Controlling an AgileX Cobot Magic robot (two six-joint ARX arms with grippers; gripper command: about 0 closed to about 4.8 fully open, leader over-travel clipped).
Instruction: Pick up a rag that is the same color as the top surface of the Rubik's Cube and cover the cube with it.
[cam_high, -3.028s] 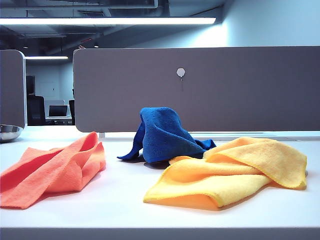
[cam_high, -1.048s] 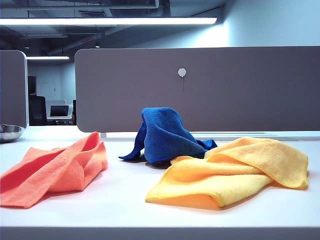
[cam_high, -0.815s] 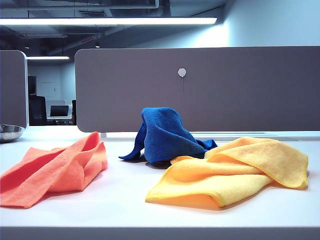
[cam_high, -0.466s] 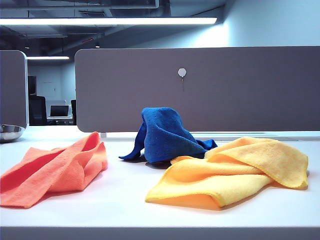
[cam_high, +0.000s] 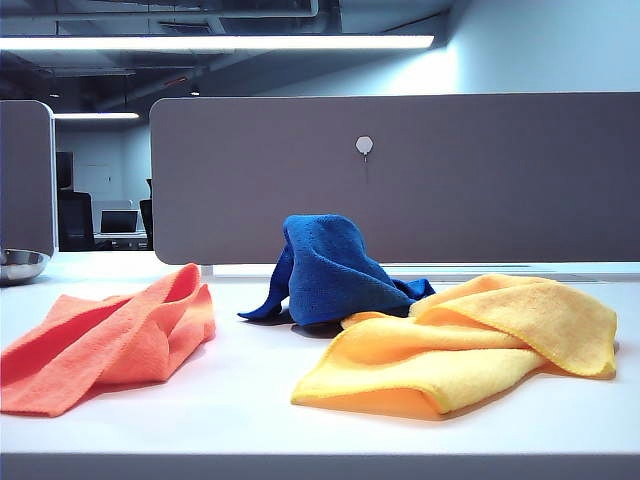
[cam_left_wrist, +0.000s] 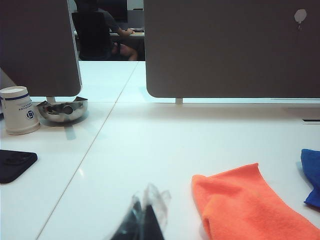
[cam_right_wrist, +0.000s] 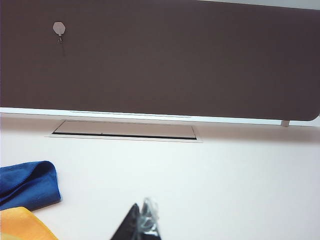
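Exterior view: blue rag (cam_high: 330, 268) tented mid-frame, no arms visible. Wrist views alone show left gripper (cam_left_wrist: 145, 220) and right gripper (cam_right_wrist: 141, 222), both pinched together, empty.

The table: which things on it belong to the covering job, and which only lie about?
For the job:
- blue rag, draped in a peak; the cube does not show
- left gripper and right gripper, both shut, away from the cloths

Lying about:
- orange cloth
- yellow cloth
- steel bowl
- paper cup
- black phone

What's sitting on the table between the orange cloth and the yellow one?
The blue rag, tented up in a peak, set farther back between the orange cloth and the yellow cloth. The exterior view shows it best.
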